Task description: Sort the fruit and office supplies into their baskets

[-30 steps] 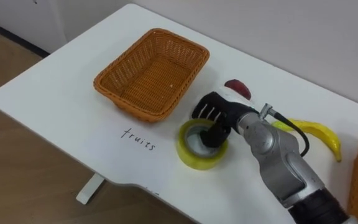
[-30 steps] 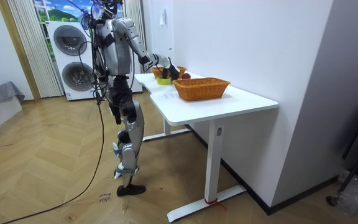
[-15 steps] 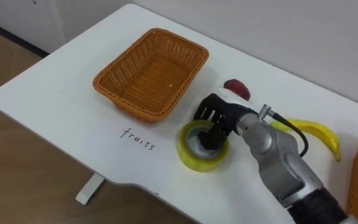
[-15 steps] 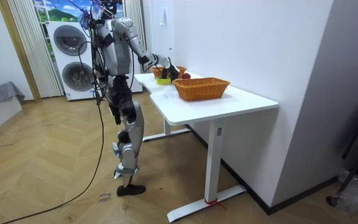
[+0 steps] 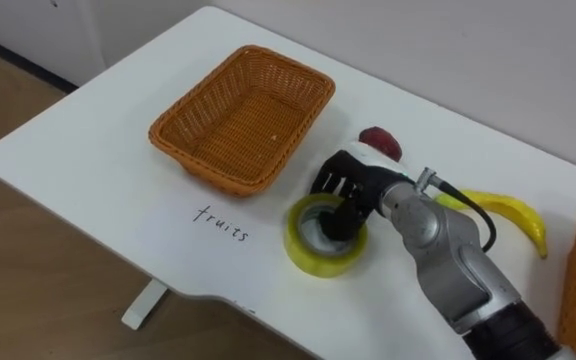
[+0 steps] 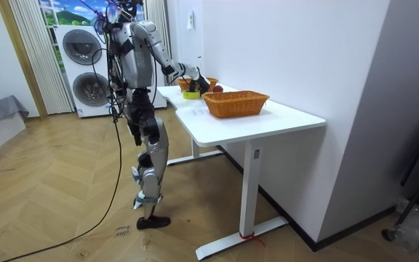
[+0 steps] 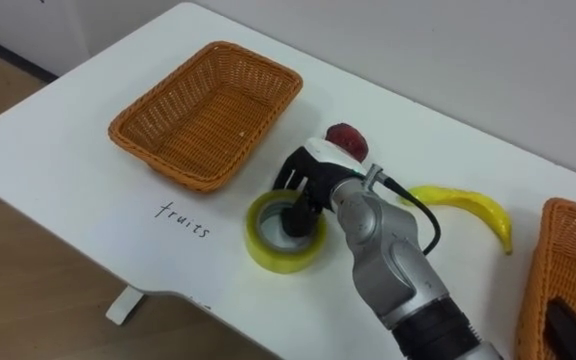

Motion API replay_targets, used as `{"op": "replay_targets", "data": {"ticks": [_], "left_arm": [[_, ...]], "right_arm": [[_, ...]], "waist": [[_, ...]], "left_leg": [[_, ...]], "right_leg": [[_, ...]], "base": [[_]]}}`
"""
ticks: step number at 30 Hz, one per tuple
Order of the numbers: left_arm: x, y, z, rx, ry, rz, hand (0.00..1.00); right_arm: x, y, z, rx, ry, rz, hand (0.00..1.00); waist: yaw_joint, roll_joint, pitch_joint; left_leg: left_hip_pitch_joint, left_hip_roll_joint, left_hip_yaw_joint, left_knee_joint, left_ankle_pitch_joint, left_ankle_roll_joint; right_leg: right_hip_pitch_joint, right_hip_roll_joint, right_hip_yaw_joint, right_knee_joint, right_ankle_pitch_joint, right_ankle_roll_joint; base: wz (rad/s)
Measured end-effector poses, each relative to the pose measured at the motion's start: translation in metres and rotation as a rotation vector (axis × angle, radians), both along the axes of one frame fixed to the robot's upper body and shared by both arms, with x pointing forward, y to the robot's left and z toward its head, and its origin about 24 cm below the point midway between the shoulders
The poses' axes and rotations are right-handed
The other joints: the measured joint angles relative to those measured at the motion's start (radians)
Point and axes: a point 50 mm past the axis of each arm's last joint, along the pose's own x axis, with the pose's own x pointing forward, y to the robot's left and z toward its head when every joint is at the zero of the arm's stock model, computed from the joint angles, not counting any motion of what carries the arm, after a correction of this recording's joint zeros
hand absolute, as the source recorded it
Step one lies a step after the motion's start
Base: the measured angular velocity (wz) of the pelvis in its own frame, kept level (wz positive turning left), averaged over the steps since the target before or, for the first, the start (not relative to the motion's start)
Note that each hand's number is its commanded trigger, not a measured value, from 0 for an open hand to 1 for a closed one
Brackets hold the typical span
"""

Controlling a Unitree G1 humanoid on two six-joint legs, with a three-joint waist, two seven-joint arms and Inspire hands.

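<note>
A yellow tape roll (image 5: pixel 306 254) lies flat on the white table (image 5: pixel 88 170), just in front of the empty wicker fruit basket (image 5: pixel 182 150). My right hand (image 5: pixel 352 180) rests on the roll's far rim. Its thumb dips into the hole and its fingers curl over the outside, pinching the rim. A red apple (image 5: pixel 381 141) sits right behind the hand, and a banana (image 5: pixel 514 213) lies to its right. The second wicker basket (image 7: pixel 565 250) stands at the right edge with a dark item (image 7: pixel 571 324) inside. In the room view I stand at the table's long front side, my right hand (image 6: pixel 193 76) reaching over it.
A handwritten label (image 5: pixel 222 222) marks the table in front of the fruit basket. The table's front edge (image 5: pixel 198 292) runs close below the tape roll. A wall (image 5: pixel 488 60) borders the far side of the table. Washing machines (image 6: pixel 82 65) stand behind me in the room view.
</note>
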Motion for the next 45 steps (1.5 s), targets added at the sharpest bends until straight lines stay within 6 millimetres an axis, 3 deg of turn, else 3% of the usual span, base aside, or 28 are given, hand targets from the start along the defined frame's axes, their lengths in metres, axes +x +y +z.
{"op": "replay_targets", "data": {"ticks": [5, 13, 22, 31, 36, 45], "left_arm": [[-0.005, 0.002, 0.000, 0.010, -0.002, 0.014, 0.00], [-0.015, 0.003, -0.001, 0.006, 0.001, 0.065, 0.00], [-0.026, 0.004, -0.002, 0.012, 0.028, 0.075, 0.00], [-0.032, 0.010, -0.001, 0.030, 0.039, 0.070, 0.00], [-0.034, 0.013, 0.000, 0.037, 0.033, 0.071, 0.00], [-0.040, 0.015, 0.001, 0.028, 0.032, 0.101, 0.00]], "right_arm": [[-0.002, 0.002, 0.009, 0.036, -0.011, 0.032, 1.00], [0.003, -0.040, 0.044, 0.092, -0.151, -0.079, 1.00], [0.003, -0.055, 0.064, 0.100, -0.234, -0.108, 1.00], [0.005, -0.080, 0.081, 0.148, -0.338, -0.210, 1.00], [0.005, -0.089, 0.086, 0.202, -0.354, -0.244, 1.00], [0.004, -0.116, 0.101, 0.265, -0.440, -0.356, 1.00]], "waist": [[-0.042, 0.007, -0.0008], [-0.117, 0.012, -0.0055], [-0.175, 0.017, -0.0124], [-0.192, -0.003, -0.0234], [-0.214, -0.011, -0.0158], [-0.268, -0.001, -0.0079]], "left_leg": [[0.001, 0.000, 0.000, 0.001, 0.000, 0.000], [0.007, 0.000, 0.013, -0.002, 0.001, 0.002], [0.021, 0.002, 0.036, -0.009, 0.001, 0.002], [0.028, 0.006, 0.040, -0.006, 0.002, 0.002], [0.030, 0.010, 0.047, -0.008, 0.002, 0.002], [0.037, 0.011, 0.047, -0.004, 0.001, 0.002]], "right_leg": [[-0.001, -0.001, -0.001, 0.000, 0.000, 0.000], [-0.001, -0.002, 0.024, 0.000, 0.000, 0.000], [0.003, 0.000, 0.053, 0.006, 0.000, 0.001], [0.003, 0.001, 0.057, 0.008, 0.000, 0.001], [0.005, 0.002, 0.057, 0.009, 0.000, 0.001], [0.014, 0.002, 0.057, 0.004, 0.000, 0.001]], "base": [[0.00], [-0.04], [-0.09], [0.00], [-0.01], [0.01]]}}
